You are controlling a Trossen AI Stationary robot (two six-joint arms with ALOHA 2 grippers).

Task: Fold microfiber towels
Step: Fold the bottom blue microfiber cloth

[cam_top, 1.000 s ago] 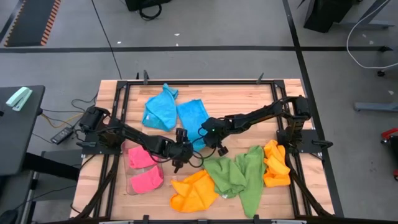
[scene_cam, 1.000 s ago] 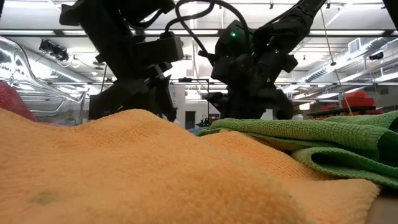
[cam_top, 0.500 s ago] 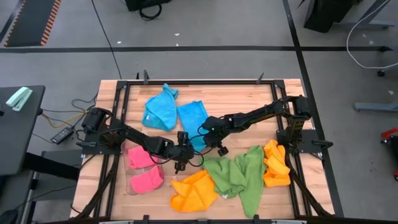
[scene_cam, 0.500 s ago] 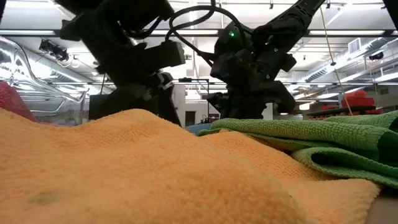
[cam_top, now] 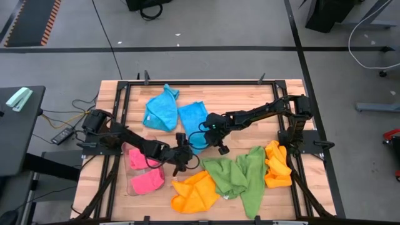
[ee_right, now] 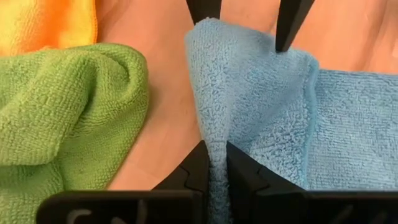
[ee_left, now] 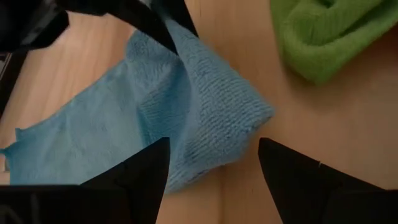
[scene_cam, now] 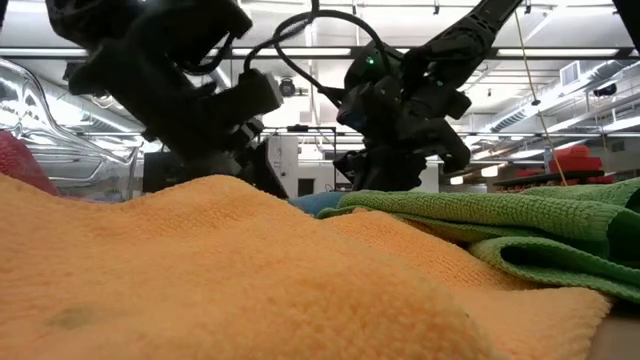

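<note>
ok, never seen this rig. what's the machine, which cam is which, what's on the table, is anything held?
It is a robot with two dark arms over a wooden table, each ending in a two-finger gripper. One picture looks straight down, one looks level across the tabletop, and one comes from each wrist.

On the table lie microfiber towels: two sky blue towels, one crumpled and one flatter, two pink towels in a clear plastic tray, two orange ones and two green towels.

The right gripper is shut on the flatter blue towel, pinching a raised fold. The left gripper is open, its fingers either side of that towel's corner, holding nothing.
</note>
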